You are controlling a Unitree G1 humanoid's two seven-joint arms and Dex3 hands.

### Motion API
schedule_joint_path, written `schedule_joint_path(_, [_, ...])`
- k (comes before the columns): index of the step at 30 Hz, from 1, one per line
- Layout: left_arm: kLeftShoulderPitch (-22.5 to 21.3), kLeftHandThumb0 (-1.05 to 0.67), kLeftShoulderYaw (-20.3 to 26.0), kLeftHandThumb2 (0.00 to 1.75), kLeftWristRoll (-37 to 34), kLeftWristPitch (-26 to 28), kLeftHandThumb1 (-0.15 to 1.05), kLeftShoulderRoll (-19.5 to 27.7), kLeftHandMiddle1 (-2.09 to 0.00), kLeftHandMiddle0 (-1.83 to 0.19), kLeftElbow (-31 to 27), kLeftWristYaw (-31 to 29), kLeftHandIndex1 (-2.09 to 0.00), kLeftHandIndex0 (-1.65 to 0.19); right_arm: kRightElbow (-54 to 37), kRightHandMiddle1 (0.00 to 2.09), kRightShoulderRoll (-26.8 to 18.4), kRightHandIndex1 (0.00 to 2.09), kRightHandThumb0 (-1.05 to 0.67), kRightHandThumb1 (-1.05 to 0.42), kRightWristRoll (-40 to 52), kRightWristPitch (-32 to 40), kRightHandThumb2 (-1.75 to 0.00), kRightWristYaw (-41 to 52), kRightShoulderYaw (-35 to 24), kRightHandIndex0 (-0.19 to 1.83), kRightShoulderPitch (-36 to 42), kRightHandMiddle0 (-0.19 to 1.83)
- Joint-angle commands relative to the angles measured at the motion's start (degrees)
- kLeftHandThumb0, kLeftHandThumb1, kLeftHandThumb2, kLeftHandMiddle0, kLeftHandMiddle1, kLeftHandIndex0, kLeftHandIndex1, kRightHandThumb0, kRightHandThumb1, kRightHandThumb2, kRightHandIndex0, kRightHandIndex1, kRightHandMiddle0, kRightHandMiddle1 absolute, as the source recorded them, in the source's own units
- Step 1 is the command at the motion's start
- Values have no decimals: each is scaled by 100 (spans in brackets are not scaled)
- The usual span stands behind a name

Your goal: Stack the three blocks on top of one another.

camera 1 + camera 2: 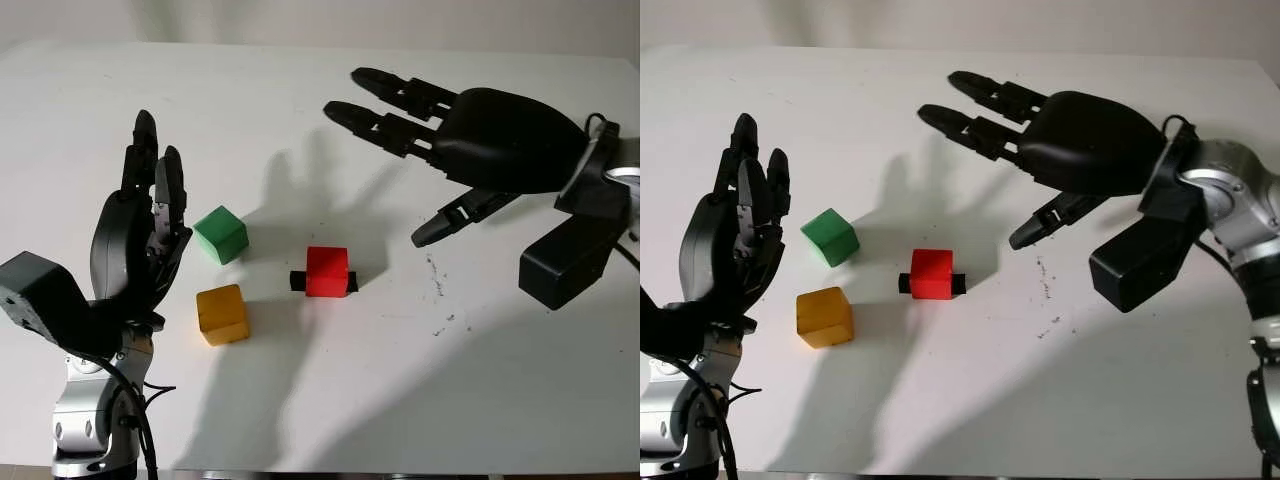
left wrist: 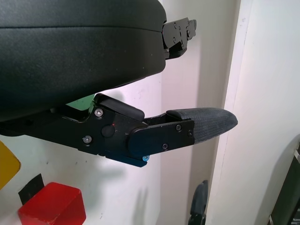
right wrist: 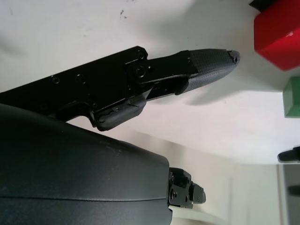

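Three blocks sit apart on the counter [image 1: 480, 400]: green block [image 1: 221, 234], yellow block [image 1: 222, 314], red block [image 1: 327, 271] (on a black mark). Left robot hand [image 1: 150, 215] and right robot hand [image 1: 420, 150] hover released, empty. Best descend squarely over one block, gripping opposite faces.

In the left wrist view the yellow block [image 2: 7, 164] is cut by the frame's left edge, the red block [image 2: 54, 205] by the bottom edge, and the green block [image 2: 80, 101] mostly hides behind the left hand [image 2: 140, 126]. The black strip [image 1: 296, 281] lies partly under the red block.
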Motion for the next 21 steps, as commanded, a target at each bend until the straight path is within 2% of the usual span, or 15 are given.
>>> schedule_joint_path(1, [3,-72,31,57,-34,58,105,61,0,19,-123,8,0,19,-181,7,258,5,-80,-105,471,378,-41,-29,-284,-14,442,-6])
schedule_joint_path(2, [-3,-73,33,57,-29,82,105,67,0,19,-133,18,0,19,-279,6,421,4,-80,-105,809,682,-44,58,-378,-16,657,-9])
schedule_joint_path(4, [-16,-73,42,56,-30,118,105,96,0,19,-144,7,0,19,-769,2,953,1,-80,-105,1629,1757,-53,216,-579,-19,1237,-16])
schedule_joint_path(7, [-13,-73,60,57,-58,134,105,136,0,19,-148,-37,0,19,-1449,0,1482,0,-80,-105,2345,2970,-58,380,-717,-19,1787,-19])
schedule_joint_path(13, [24,-71,127,56,-146,208,105,252,0,19,-228,-100,0,19,-2717,0,2583,0,-80,-105,3177,5290,-69,-78,-1041,-19,2568,-19])
schedule_joint_path(17, [54,-68,184,58,-186,220,105,404,0,19,-284,-264,0,19,-3130,0,3339,0,-71,-105,3839,6002,-72,-480,-1396,-19,2871,-19])
schedule_joint_path(21, [16,-70,332,55,-320,229,105,743,-3,18,-336,-609,0,19,-3418,0,3633,0,-68,-105,4099,6425,-77,-665,-1572,-19,3059,-19])
